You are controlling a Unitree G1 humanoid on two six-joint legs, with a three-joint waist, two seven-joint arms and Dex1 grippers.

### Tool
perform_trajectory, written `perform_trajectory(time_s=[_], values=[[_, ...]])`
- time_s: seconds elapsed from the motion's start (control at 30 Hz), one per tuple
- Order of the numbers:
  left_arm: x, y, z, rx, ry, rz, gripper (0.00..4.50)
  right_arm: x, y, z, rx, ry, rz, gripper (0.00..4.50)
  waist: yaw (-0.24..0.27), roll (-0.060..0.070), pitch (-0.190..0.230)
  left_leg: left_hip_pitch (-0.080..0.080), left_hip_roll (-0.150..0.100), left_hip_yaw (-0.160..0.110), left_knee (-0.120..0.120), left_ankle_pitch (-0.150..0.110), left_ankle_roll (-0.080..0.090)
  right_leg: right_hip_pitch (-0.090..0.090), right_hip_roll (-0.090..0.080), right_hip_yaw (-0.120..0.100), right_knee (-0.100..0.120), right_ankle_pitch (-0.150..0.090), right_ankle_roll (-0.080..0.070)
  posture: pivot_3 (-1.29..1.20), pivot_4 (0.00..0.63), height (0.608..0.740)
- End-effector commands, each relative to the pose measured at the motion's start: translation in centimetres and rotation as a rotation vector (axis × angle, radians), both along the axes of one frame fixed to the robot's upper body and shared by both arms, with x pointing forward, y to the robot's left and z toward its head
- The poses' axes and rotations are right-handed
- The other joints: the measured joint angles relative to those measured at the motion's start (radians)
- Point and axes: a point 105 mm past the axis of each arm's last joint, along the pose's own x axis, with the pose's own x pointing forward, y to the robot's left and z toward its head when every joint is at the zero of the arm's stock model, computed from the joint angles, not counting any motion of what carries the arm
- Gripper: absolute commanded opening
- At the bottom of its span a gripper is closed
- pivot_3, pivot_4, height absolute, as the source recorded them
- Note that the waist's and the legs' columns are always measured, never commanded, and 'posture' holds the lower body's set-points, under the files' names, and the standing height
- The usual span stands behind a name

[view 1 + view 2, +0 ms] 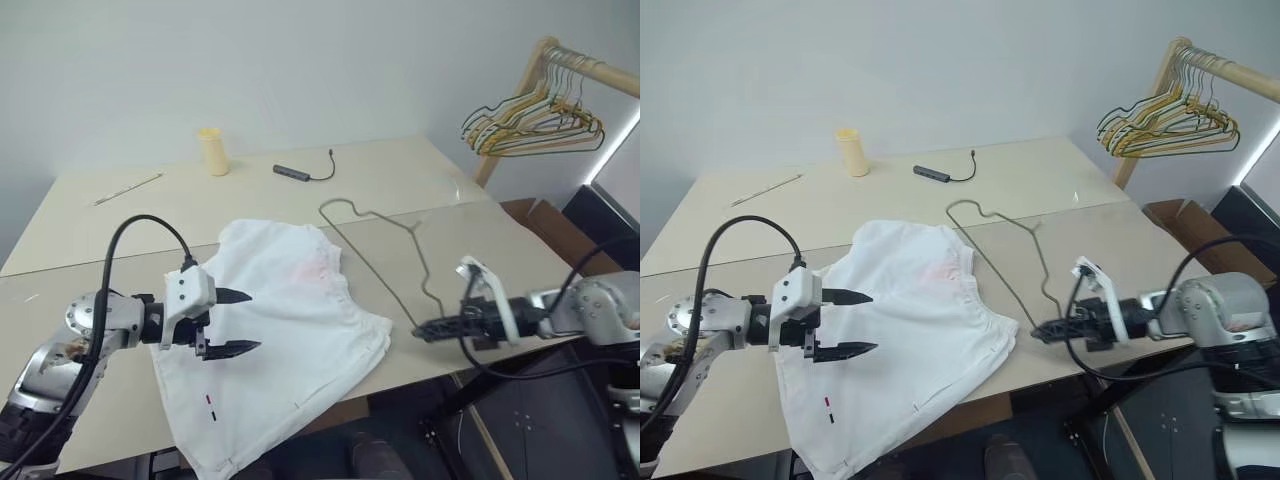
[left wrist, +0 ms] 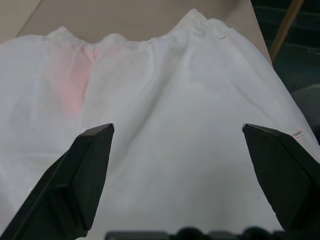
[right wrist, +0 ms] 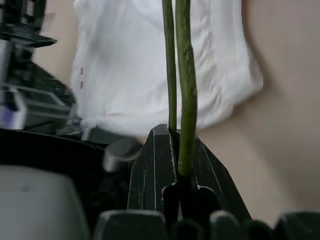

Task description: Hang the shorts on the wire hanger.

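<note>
Table [image 1: 120, 215]: beige, w/ a seam running across it. The shorts [image 1: 290, 330] lie flat on the front half, waistband w/ the faint pink mark toward the middle, one leg reaching the front edge and drooping a bit over it, two tiny dark dashes near that hem. Soft, light, floppy cloth; prob. sags and folds wherever it isn't supported, so best taken at the gathered waistband or a hem corner, where there's thickness to pinch. A pinch mid-panel would likely only lift one layer.

The wire hanger [image 1: 385, 245]: thin grey-olive wire, held up above the table just right of the shorts, hook end toward the middle, its near corner at the front-right edge. Light and stiff but springy; thin and smooth, so it may swivel in a pinch. Hold near a bend or corner, not mid-span, to stop it rolling.

Left gripper [image 1: 230, 322]: jaws wide apart, nothing in them, poised over the left part of the shorts, above the cloth rather than on it as far as I can tell.

Right gripper [image 1: 432, 327]: clamped tight on the near corner of the wire hanger; the wrist view shows two wire strands running up from between the fingers [image 3: 155, 165].

Back of table: cream cup [image 1: 212, 151], dark cable adapter [image 1: 300, 173], thin stick [image 1: 128, 188]. Off the right back corner: rack w/ coloured hangers [image 1: 530, 118].
</note>
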Motion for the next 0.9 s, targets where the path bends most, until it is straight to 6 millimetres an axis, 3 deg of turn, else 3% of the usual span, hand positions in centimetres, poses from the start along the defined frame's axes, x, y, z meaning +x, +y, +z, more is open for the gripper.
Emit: perform_trajectory(time_s=[0.03,0.23,0.43,0.57,0.9], values=[[-0.1,-0.6,0.8,0.025,-0.056,-0.053,4.48,-0.6,-1.1,0.5,0.063,0.092,-0.013,0.00,-0.004,0.000,0.000,0.000,0.000,0.000,0.000,0.000,0.000,0.000,0.000,0.000,0.000,0.000,0.000,-0.20,0.000,0.740],[-0.2,-0.5,0.5,0.058,-0.055,-0.073,4.48,-0.9,-2.4,-1.2,-0.018,0.146,0.029,0.00,-0.025,0.000,0.000,0.001,0.002,0.005,0.000,0.000,0.000,0.001,0.001,0.000,0.000,0.000,0.001,-0.19,0.000,0.740],[-0.5,-0.4,0.4,0.075,-0.048,-0.078,4.48,1.1,-2.8,-3.1,-0.085,0.143,-0.001,0.00,-0.033,0.000,0.000,0.001,0.002,0.006,0.001,0.000,0.000,0.000,0.001,0.002,0.000,0.000,0.001,-0.18,0.000,0.740],[-0.6,-0.3,0.1,0.099,-0.054,-0.074,4.48,2.3,-2.8,-3.1,-0.084,0.112,-0.010,0.00,-0.027,0.000,0.000,0.000,0.001,0.004,0.001,0.000,0.000,0.000,0.001,0.002,0.000,0.000,0.001,-0.18,0.000,0.740],[-0.5,0.0,0.1,0.120,-0.065,-0.060,4.48,2.4,-1.7,-3.5,-0.088,0.093,0.070,0.00,-0.023,0.001,0.000,0.000,0.001,-0.002,0.001,0.000,0.000,0.000,0.000,0.001,0.002,0.000,0.001,-0.17,0.000,0.740]])
